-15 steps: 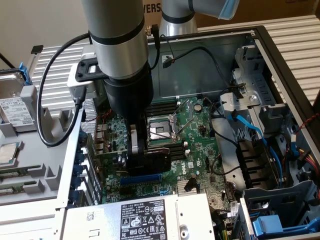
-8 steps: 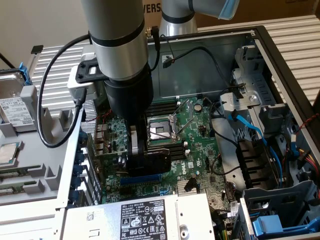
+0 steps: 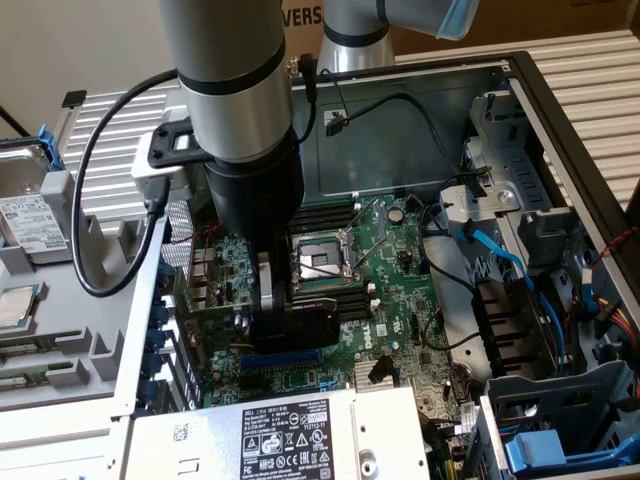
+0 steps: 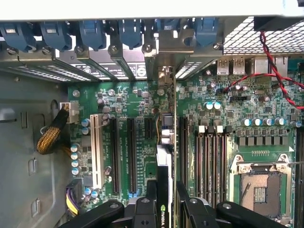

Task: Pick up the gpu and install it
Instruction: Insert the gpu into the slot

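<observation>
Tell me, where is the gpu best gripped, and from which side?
Its top edge, from above, jaws on the two flat faces: the gpu stands on edge over the slots of the motherboard, thin and upright. The gripper grips it so.

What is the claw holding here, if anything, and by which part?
The claw holds the gpu on edge, pinched across its two faces near the upper edge, over the motherboard.

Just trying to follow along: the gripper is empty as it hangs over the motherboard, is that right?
Not empty. The gripper is shut on the gpu, held edge-on, as it hangs over the motherboard. The wrist view shows it.
</observation>
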You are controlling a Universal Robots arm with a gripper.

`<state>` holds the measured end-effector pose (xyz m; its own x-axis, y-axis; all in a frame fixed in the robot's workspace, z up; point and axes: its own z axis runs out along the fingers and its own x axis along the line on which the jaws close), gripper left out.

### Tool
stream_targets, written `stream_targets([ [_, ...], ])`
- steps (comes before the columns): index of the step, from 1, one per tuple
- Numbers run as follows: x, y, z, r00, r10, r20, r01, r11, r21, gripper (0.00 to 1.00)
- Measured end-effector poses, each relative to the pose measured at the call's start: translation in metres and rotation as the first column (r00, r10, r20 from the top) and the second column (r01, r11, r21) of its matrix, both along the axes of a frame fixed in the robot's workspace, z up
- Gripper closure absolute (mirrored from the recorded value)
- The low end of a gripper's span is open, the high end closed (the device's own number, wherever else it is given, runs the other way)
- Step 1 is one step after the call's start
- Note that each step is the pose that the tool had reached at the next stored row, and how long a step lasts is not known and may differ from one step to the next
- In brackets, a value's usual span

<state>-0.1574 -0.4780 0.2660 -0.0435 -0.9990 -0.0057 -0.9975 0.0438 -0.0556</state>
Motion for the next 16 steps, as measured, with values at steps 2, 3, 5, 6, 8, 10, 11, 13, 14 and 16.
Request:
stream_targets([
  [2,-0.0007,0.0,-0.0003,1.0,0.0,-0.0004,0.0,1.0,-0.0004,0.74],
  [3,-0.0008,0.0,-0.0004,1.0,0.0,-0.0003,0.0,1.0,-0.0003,0.74],
  [5,-0.0007,0.0,-0.0005,1.0,0.0,-0.0003,0.0,1.0,-0.0002,0.74],
  [6,-0.0007,0.0,-0.0005,1.0,0.0,-0.0003,0.0,1.0,-0.0002,0.74],
  [8,-0.0007,0.0,-0.0005,1.0,0.0,-0.0003,0.0,1.0,-0.0001,0.74],
  [10,-0.0007,0.0,-0.0006,1.0,0.0,-0.0003,0.0,1.0,-0.0003,0.74],
  [11,-0.0007,0.0,-0.0009,1.0,0.0,-0.0003,0.0,1.0,-0.0002,0.74],
  [13,-0.0007,0.0,-0.0012,1.0,0.0,-0.0003,0.0,1.0,-0.0002,0.74],
  [14,-0.0007,0.0,-0.0013,1.0,0.0,-0.0002,0.0,1.0,0.0,0.74],
  [16,-0.0007,-0.0001,-0.0013,1.0,0.0,-0.0003,0.0,1.0,-0.0001,0.74],
])
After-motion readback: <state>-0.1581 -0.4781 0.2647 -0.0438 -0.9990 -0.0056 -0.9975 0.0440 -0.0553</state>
